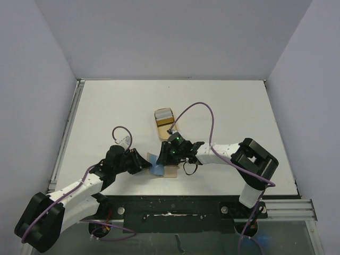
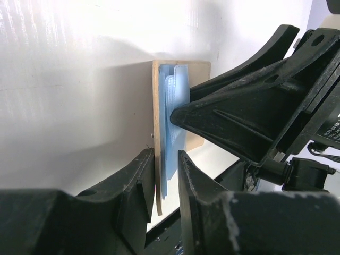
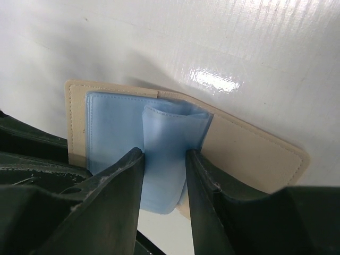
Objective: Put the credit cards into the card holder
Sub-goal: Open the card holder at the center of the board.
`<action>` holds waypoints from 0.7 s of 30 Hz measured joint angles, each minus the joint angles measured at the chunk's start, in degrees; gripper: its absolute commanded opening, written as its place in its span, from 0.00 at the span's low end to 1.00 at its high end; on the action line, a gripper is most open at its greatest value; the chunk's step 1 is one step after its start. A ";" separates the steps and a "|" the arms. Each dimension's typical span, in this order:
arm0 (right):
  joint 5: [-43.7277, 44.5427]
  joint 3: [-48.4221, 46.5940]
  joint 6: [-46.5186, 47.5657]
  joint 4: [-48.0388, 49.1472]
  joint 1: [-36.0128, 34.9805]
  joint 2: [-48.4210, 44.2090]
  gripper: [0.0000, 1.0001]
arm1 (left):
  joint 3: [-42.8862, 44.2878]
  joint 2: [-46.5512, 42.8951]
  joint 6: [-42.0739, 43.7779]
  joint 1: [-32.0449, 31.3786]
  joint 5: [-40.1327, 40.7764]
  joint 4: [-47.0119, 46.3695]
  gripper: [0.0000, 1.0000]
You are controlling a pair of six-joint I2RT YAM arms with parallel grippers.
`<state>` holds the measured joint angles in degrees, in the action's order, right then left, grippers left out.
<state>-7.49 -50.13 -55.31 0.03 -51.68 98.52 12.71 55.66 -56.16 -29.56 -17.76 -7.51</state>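
Table (image 1: 106,117): white top, slightly glossy, faint ribbed texture. A patch of lamp glare shows in the right wrist view. A metal rail runs along its left edge.

Two things lie directly on it.

1. Tray (image 1: 162,132): tan, rounded corners, raised rim. It sits about mid-table, long side running roughly front to back.
2. Card holder (image 1: 169,171): tan, opened out, left half of the cover raised off the table and blue inner sleeves facing up. It lies on the arms' side of the tray, apart from it and nearly in line with it. One blue sleeve bulges up off the cover.
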 measured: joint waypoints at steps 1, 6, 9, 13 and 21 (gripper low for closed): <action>0.00 0.02 0.02 -0.02 0.00 0.00 0.36 | 0.00 0.02 0.00 0.00 0.11 0.00 0.19; 0.42 0.20 0.24 -0.07 0.00 -0.02 0.35 | 0.33 0.76 0.09 0.00 0.46 0.00 0.08; 0.68 0.55 0.46 -0.20 0.00 -0.42 0.35 | 0.35 1.18 0.26 0.00 0.63 0.00 0.00; 1.49 0.79 0.83 -1.40 0.00 -1.11 0.36 | 0.35 1.38 0.31 -0.02 0.72 -0.02 0.00; 9.60 1.95 1.07 -12.24 -0.11 -9.49 0.38 | 1.60 0.52 0.33 -0.02 0.55 0.70 0.00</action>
<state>2.11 -48.18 -54.24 -12.21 -51.79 89.03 14.31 56.18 -55.83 -29.58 -17.21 -6.81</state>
